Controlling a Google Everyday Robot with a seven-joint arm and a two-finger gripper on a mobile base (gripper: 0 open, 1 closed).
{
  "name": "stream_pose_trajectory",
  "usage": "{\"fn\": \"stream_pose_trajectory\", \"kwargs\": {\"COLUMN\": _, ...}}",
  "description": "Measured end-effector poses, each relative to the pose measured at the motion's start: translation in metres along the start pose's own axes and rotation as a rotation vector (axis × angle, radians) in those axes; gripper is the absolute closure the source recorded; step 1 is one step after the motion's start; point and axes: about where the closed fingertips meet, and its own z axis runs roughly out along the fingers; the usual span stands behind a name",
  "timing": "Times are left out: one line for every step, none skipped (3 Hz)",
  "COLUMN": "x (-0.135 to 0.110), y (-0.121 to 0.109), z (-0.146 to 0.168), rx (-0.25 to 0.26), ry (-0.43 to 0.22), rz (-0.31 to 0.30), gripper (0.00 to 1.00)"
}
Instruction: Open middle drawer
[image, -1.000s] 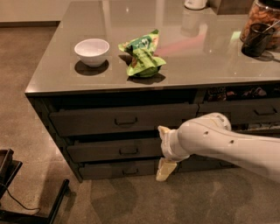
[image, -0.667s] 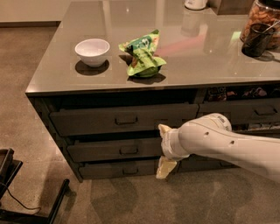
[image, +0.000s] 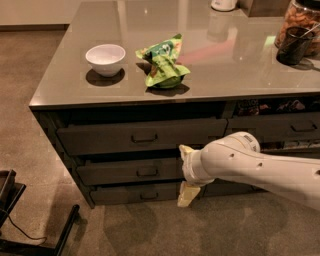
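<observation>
A: What is the setting?
B: A brown floor (image: 150, 230) runs under a wide cabinet island with a glossy grey surface (image: 225, 65). The robot's white arm (image: 260, 167) reaches in from the right, low across the cabinet front.

A: And the drawers?
B: Three are stacked in the left bank, all dark grey-brown. The top drawer (image: 100, 137) has the tallest front and the bottom drawer (image: 120, 194) the slimmest. The middle drawer (image: 115, 171) lies between them. It has a medium-height flat front with a small rectangular loop handle (image: 147, 172) at its centre. A dark gap shows above its front, but none of its inside is in view. Whether it stands slightly out I cannot tell.

A: Where is the end effector?
B: The end effector (image: 184, 174) is in front of the right end of the middle drawer's front, to the right of the handle and apart from it. Its two pale fingers (image: 185, 150) stand apart. One is up by the gap above the drawer and one is down over the bottom drawer's front. They hold nothing.

A: Has anything changed from a second ago?
B: Only a little. The arm and the end effector have shifted slightly left and down, and all three drawer fronts sit where they did.

A: And on top?
B: A white bowl (image: 105, 57) sits near the left edge, with a crumpled green bag (image: 164, 67) just to its right. A dark cup (image: 292, 45) stands far to the right.
</observation>
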Motion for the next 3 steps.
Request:
{"fn": "stream_pose_trajectory", "kwargs": {"x": 0.008, "y": 0.011, "z": 0.028, "rx": -0.020, "ry": 0.021, "rz": -0.022, "gripper": 0.00}}
{"fn": "stream_pose_trajectory", "kwargs": {"x": 0.024, "y": 0.007, "z": 0.096, "rx": -0.021, "ry": -0.019, "rz": -0.018, "gripper": 0.00}}
{"fn": "stream_pose_trajectory", "kwargs": {"x": 0.024, "y": 0.007, "z": 0.096, "rx": -0.021, "ry": -0.019, "rz": -0.018, "gripper": 0.00}}
